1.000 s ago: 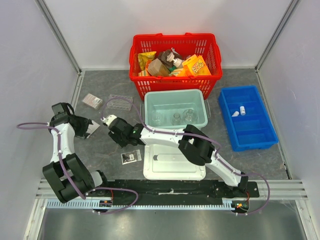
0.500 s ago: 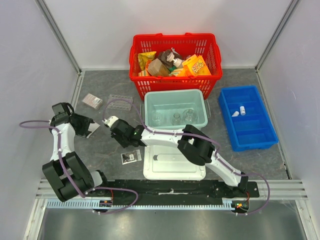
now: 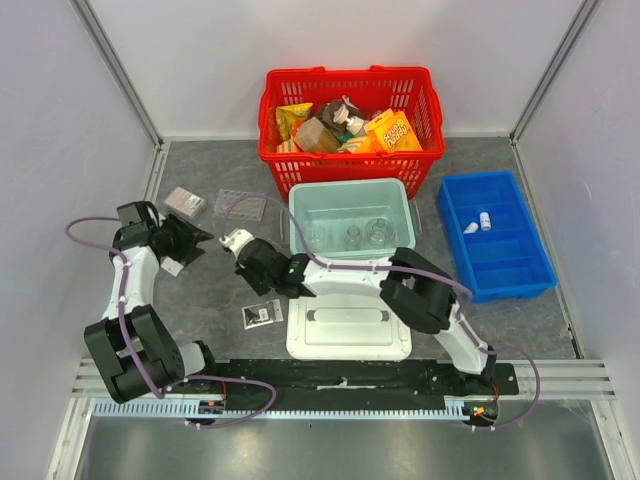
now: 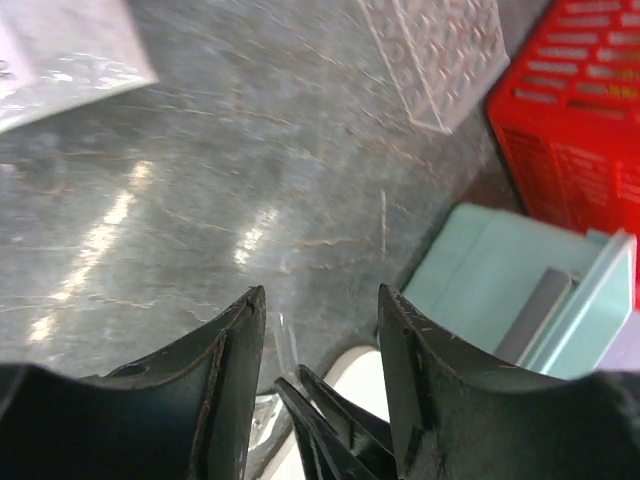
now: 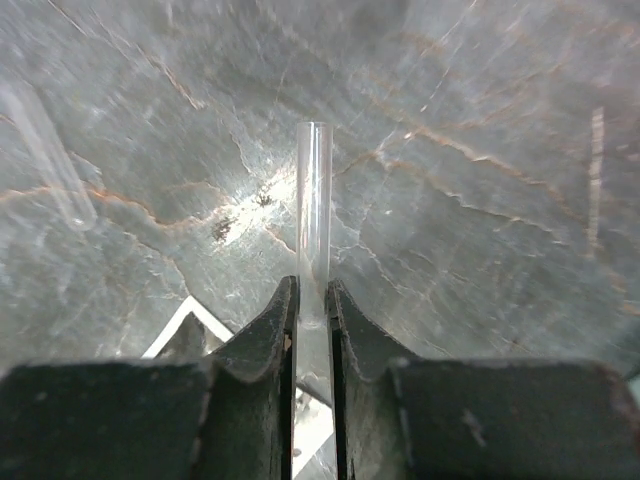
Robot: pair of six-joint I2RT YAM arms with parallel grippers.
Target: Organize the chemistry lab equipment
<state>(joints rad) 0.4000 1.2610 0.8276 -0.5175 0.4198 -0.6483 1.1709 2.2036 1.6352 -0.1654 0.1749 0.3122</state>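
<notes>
The right hand [image 5: 312,290] is clamped on a thin clear tube [image 5: 313,200]. It grips the tube near one end, so most of the glass sticks out past the fingertips. Hand and tube hang over the left half of the tabletop [image 3: 215,290], between the left edge and the tub [image 3: 350,184]. The left hand [image 4: 320,295] stands apart and holds nothing; from above it sits just beside the right hand, and its camera shows the other hand's tips in its gap.

The flasks [image 3: 352,237] stand in the tub and the vials [image 3: 478,224] lie in the blue bin [image 3: 505,260] by the right edge. The well plate [image 3: 241,205] lies toward the far left, and a packet [image 3: 262,314] lies nearer the front edge. The basket [image 3: 345,110] at the far edge is not part of the job.

The main risk is the grip. With the hold so near the end, the long free part can swing or slide between the smooth fingers as the arm turns. Squeezing harder could crack the thin glass. The free end leads the hand, so a low pass could knock it against the tabletop or the tub's wall. With the two hands this close, a sweep by either could bump the other and jar the tube loose. Set down flat, the tube would probably roll.
</notes>
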